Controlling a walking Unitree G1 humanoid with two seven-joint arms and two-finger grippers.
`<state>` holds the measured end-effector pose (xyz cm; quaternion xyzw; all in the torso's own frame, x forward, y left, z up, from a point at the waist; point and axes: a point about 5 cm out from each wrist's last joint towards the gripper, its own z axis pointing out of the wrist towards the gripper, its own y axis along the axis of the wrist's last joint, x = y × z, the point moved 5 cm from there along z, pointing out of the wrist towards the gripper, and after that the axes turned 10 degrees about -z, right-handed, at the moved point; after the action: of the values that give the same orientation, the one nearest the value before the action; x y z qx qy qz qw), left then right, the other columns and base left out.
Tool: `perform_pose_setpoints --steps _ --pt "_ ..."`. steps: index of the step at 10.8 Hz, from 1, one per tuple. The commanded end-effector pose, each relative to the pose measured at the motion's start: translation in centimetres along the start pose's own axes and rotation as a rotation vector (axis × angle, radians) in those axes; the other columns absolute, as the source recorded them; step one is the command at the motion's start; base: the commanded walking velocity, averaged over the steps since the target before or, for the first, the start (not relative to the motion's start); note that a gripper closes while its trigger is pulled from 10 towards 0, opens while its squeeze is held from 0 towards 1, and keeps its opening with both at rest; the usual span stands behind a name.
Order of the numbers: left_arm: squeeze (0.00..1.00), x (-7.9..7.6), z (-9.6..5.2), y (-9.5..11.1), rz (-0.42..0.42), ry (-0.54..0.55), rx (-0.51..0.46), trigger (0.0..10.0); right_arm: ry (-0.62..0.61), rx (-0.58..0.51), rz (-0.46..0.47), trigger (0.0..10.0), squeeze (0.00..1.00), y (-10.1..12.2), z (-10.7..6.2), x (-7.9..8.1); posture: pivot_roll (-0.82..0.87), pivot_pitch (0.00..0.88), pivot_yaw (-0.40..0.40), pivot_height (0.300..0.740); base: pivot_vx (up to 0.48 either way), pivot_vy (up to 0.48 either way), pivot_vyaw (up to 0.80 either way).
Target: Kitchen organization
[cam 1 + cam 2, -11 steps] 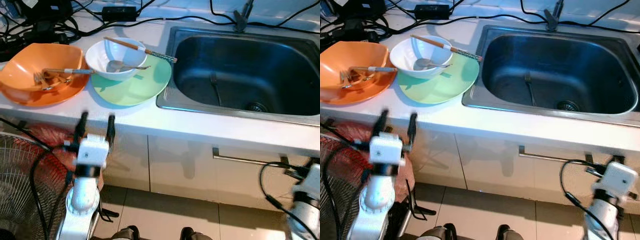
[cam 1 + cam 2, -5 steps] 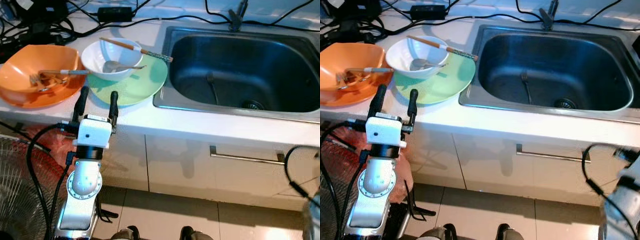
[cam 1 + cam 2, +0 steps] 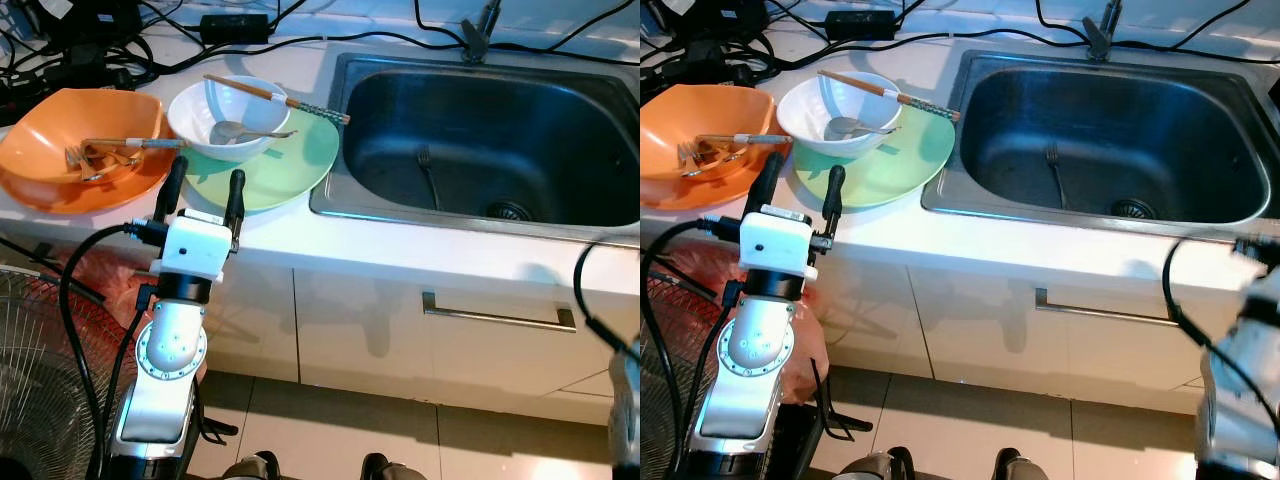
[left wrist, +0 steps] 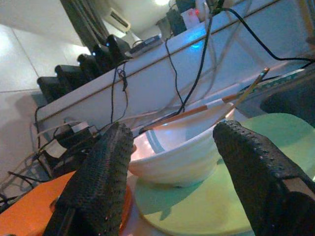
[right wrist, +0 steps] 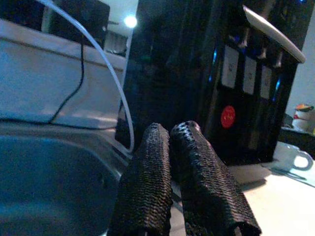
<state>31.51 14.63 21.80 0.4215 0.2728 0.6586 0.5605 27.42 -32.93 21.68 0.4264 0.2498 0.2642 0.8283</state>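
**Now our left gripper opens toward the white bowl at the counter edge**

Up front, our left gripper (image 3: 203, 186) is raised at the counter's front edge, its two black fingers (image 4: 106, 174) spread wide with nothing between them. We take the white bowl (image 3: 231, 116) as our landmark. Our gripper sits just in front of it, pointing at it, apart from it and from the plate under it. Through the wrist camera, the bowl is framed in the gap between the fingers.

That bowl rests on a pale green plate (image 3: 283, 168). A metal spoon (image 3: 245, 131) lies inside the bowl, and a pair of chopsticks (image 3: 277, 99) lies across its rim, reaching out toward the sink. Just left of the bowl is an orange bowl (image 3: 52, 146) holding a fork (image 3: 110, 150). Behind both bowls, black cables (image 3: 150, 48) tangle along the back of the white counter (image 3: 400, 246).

Right of the bowl, past the plate, is a steel sink (image 3: 490, 140), with another fork (image 3: 428, 170) lying on its bottom near the drain.

Our right gripper (image 5: 177, 177) is well to the right of the bowl, beside the sink's far end, with its fingers pressed together and holding nothing.

Below the counter, left of our arm, is a wire fan guard (image 3: 35, 380).
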Motion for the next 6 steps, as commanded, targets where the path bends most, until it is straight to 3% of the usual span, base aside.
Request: perform_pose_setpoints --steps 1,4,5,6 --pt "0.00 -0.6 0.2 0.0 -0.007 -0.045 0.005 10.0 0.016 0.000 0.009 10.0 0.00 0.5 0.1 0.3 0.03 0.162 0.017 0.740 0.000 0.000 0.00" --pt "0.00 -2.6 1.7 0.1 -0.025 -0.144 -0.001 10.0 0.140 0.027 0.080 10.0 0.00 0.7 0.0 4.0 0.03 0.149 0.010 0.740 0.000 0.000 0.00" --pt "0.00 -3.3 2.2 0.1 -0.038 -0.165 -0.005 10.0 0.219 0.024 0.122 10.0 0.00 1.1 -0.4 6.4 0.03 0.138 0.009 0.740 0.000 0.000 0.00" --pt "0.00 -3.5 2.4 0.2 -0.039 -0.168 -0.008 10.0 0.228 0.030 0.136 10.0 0.00 1.1 -0.4 6.8 0.03 0.136 0.009 0.740 0.000 0.000 0.00"
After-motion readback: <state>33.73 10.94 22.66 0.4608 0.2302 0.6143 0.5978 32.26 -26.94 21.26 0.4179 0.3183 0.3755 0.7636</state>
